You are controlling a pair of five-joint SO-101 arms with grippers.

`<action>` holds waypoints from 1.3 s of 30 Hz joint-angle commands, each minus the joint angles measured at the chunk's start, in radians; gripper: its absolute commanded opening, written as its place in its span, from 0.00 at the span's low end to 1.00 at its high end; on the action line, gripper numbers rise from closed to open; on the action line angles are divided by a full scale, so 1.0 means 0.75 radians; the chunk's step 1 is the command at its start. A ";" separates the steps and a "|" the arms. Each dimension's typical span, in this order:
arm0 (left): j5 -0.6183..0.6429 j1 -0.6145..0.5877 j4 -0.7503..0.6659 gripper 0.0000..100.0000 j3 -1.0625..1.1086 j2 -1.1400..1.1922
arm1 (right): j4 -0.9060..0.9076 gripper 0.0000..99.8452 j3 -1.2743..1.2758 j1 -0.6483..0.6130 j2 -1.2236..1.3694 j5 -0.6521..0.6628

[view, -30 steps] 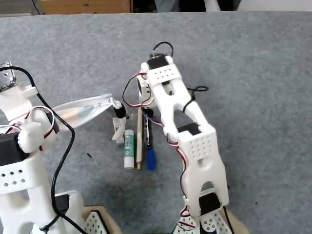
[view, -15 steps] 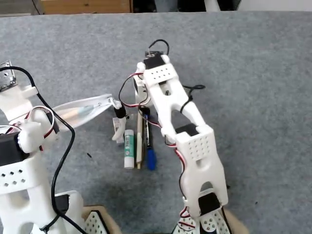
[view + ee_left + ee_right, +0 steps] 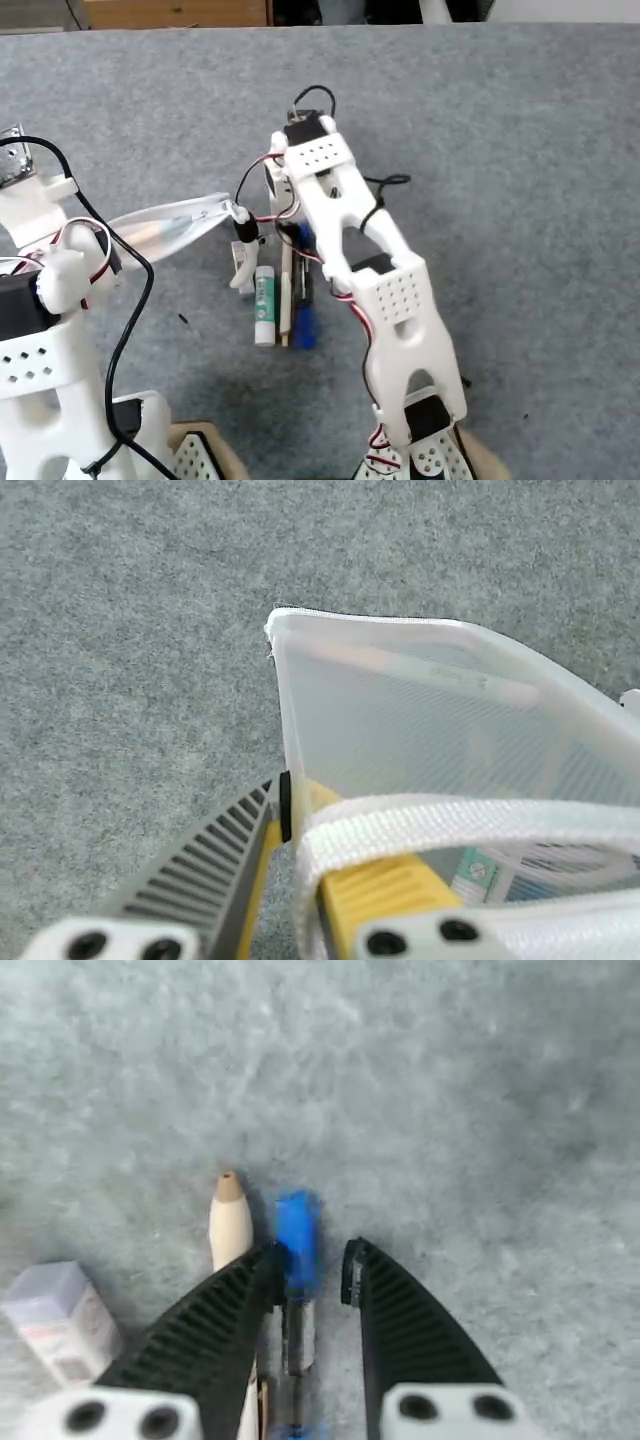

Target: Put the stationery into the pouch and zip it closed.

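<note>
The grey table [image 3: 520, 150] carries everything. The right arm [image 3: 390, 300] stretches over its middle, and the left arm [image 3: 40, 340] stands at the table's edge. The left gripper [image 3: 298, 810] is clamped on the rim of the see-through pouch [image 3: 420, 730], with the rim pressed between its two fingers. The pouch hangs off the table, its mouth toward the stationery, and something long already lies inside it. The right gripper [image 3: 308, 1260] is low over the table with its fingers apart, one on each side of the blue pen [image 3: 297, 1235]. On the table lie, side by side, the glue stick [image 3: 263, 305], the wooden pencil [image 3: 230, 1220] and the pen, all outside the pouch
</note>
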 commanded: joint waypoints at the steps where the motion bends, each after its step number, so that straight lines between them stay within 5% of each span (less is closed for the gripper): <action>1: 0.010 -0.011 -0.004 0.03 -0.056 0.010 | -0.010 0.12 -0.056 -0.010 0.011 -0.004; 20: 0.010 -0.011 0.000 0.03 -0.056 0.010 | -0.035 0.01 -0.056 -0.008 -0.056 -0.004; 39: 0.010 -0.001 0.002 0.03 -0.054 0.010 | -0.065 0.01 -0.052 -0.010 -1.048 -0.002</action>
